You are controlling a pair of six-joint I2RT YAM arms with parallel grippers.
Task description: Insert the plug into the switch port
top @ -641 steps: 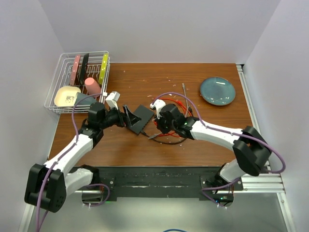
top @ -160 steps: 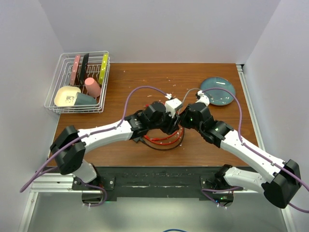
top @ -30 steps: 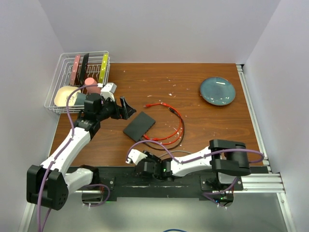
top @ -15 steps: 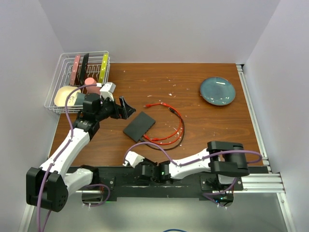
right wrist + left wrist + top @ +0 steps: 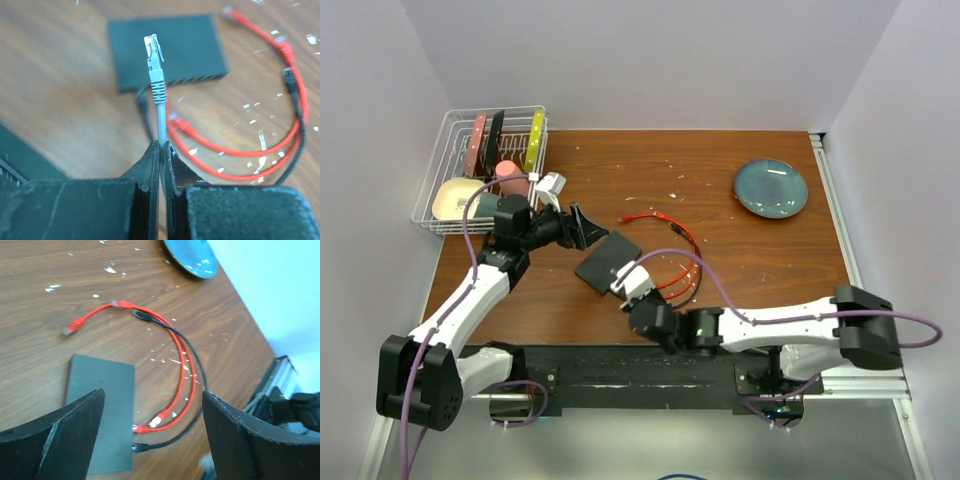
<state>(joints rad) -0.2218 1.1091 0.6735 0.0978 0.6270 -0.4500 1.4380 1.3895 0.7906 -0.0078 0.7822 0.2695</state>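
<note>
Grey cable with clear plug is pinched between the right gripper fingers, plug tip upright. It sits just short of the black switch box, facing its port edge, not inserted. Left gripper jaws are wide apart and empty, above the box's far-left side. Box lies flat on a brown wood table, white-flecked, with pale walls around. Red cables and a black cable loop right of the box, with ends lying close to the port edge. Blue-grey plate is well right of the box, wire rack well left.
</note>
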